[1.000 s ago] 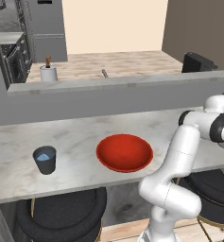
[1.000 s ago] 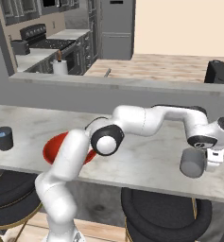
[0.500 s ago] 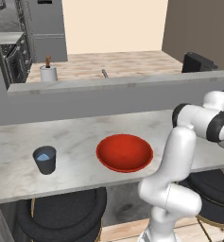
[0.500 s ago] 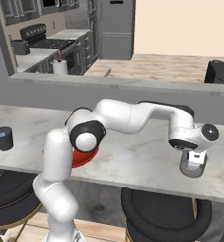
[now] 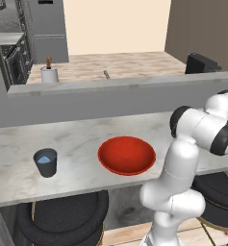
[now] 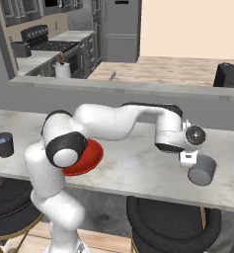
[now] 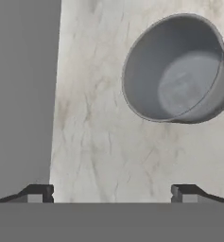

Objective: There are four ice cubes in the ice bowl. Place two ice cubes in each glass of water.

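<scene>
The red bowl point(image 5: 127, 155) sat near the middle of the marble counter point(image 5: 86, 139), close to its front edge, and no ice could be made out inside it. Off toward the counter's left end stood the dark grey glass point(image 5: 45, 162) with its bluish water, well apart from the bowl and likewise near the front edge. In the right base view that same glass point(image 6: 2, 144) showed at the far left of the counter, the bowl point(image 6: 86, 157) half hidden behind the white arm's elbow.

Over at the right end stood the lighter grey glass point(image 6: 202, 169), near the front edge. The gripper point(image 6: 186, 158) hung just beside it, on the side toward the bowl, at about rim height. In the hand view the lighter glass point(image 7: 177, 68) sat in the upper right, its mouth open to the camera, its inside pale grey; whether any cube lay in it could not be told. The two fingertips point(image 7: 38, 193) stood wide apart at the bottom of that view, with bare marble point(image 7: 99, 142) between them and nothing gripped.

Behind the counter ran a raised grey ledge point(image 5: 110, 89), and beyond it stood a white cylinder with a brown top point(image 5: 49, 73).
</scene>
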Motion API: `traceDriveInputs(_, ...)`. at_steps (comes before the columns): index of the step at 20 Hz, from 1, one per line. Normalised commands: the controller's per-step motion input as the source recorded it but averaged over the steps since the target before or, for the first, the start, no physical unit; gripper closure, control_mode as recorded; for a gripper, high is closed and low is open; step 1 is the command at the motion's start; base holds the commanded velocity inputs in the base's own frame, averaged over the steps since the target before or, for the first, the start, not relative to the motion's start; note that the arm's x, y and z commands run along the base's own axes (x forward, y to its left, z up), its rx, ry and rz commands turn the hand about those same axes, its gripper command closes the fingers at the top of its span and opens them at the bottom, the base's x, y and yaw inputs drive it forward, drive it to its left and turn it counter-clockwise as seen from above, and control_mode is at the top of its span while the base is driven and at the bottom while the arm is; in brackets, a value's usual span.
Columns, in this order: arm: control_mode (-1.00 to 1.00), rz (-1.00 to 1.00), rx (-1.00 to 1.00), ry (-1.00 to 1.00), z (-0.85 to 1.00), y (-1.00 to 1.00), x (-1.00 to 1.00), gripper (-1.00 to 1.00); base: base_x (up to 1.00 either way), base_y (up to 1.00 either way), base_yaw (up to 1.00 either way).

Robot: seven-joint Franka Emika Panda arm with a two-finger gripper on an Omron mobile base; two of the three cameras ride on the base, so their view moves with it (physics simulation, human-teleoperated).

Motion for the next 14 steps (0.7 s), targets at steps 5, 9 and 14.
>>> traceDriveInputs(5, -1.0, 0.15, -0.39, 0.24, 0.87, 0.65, -0.66, -1.0, 0.0, 0.0, 0.0)
traceDriveInputs(9, -1.0, 0.23, -0.45, 0.47, 0.67, 0.84, -1.0, -1.0, 0.0, 0.0, 0.0)
traceDriveInputs(14, -1.0, 0.21, -0.23, 0.44, 0.36, 1.0, -0.94, -1.0, 0.0, 0.0, 0.0)
